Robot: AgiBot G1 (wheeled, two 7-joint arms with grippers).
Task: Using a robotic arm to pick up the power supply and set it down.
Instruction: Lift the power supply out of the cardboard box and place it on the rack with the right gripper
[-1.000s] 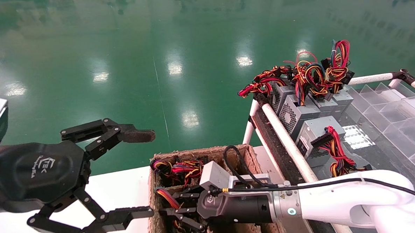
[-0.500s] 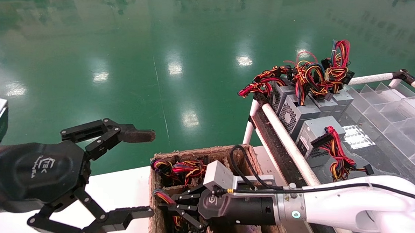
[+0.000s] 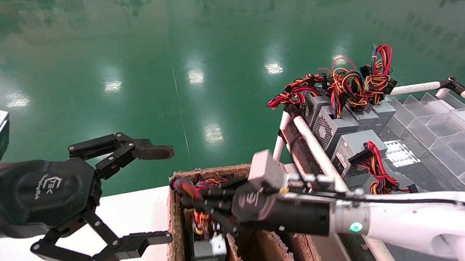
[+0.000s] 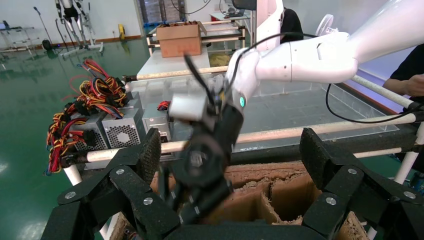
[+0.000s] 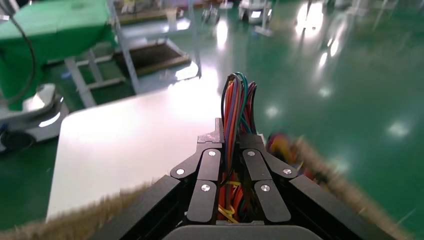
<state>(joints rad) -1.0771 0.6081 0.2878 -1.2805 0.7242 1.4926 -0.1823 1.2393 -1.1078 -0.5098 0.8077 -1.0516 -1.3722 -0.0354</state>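
The right gripper [image 3: 205,206] on the white robotic arm [image 3: 409,224] reaches across over the brown box [image 3: 173,222], which stands on the white counter [image 3: 135,208]. Its jaws are clamped on the wire bundle [image 5: 235,115] of the power supply [image 3: 207,255]; in the right wrist view the red, orange and blue wires run up between the 2 closed fingers [image 5: 207,175]. The power supply itself, a small grey metal box, hangs below the gripper on those wires, in the left compartment of the box, with its lower part out of view in the head view. Whether it touches anything beneath it cannot be told. More wires [image 3: 198,184] lie in the box's far compartment.

The left gripper [image 3: 163,194] hangs off to the left, over the counter's edge, with its jaws wide apart and nothing between them; 1 fingertip pad [image 3: 155,152] is brown-stained.

To the right, on a rack [image 3: 317,157] with white rails, several more grey units [image 3: 334,127] stand in a row, their coloured cables [image 3: 348,84] bunched above them. Clear plastic dividers [image 3: 440,128] lie beyond them.
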